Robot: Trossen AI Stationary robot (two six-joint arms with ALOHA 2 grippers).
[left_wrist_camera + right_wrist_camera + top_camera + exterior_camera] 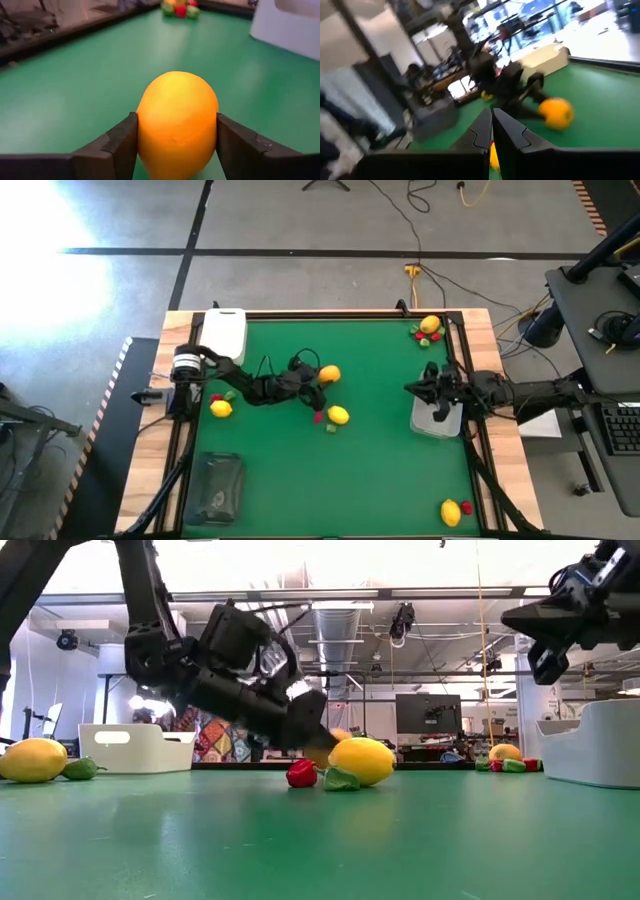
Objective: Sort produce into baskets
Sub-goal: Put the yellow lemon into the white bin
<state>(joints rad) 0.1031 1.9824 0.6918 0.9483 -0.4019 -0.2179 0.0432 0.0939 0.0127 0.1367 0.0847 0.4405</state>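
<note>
An orange rounded fruit (177, 117) sits between the fingers of my left gripper (322, 377), which is shut on it near the middle of the green table. Close by lie a yellow fruit (338, 415), a red piece (320, 417) and a green piece (331, 427). Another yellow fruit (221, 408) lies by the left arm. The white basket (222, 335) stands far left, the dark translucent basket (215, 485) near left, and the pale grey basket (437, 420) at the right. My right gripper (412, 389) hangs shut above the table beside the pale grey basket. My left gripper pinches the orange fruit's two opposite sides (142, 130) between its fingers (122, 142), about at the fruit's widest part. The fingers come nearly level from the table's left, slanting slightly down. Whether the fruit rests on the table or is lifted, I cannot tell.
A cluster of yellow, red and green pieces (427, 330) lies at the far right corner. A yellow fruit with a red piece (452, 512) lies at the near right corner. Open green surface lies between the middle cluster and the near edge.
</note>
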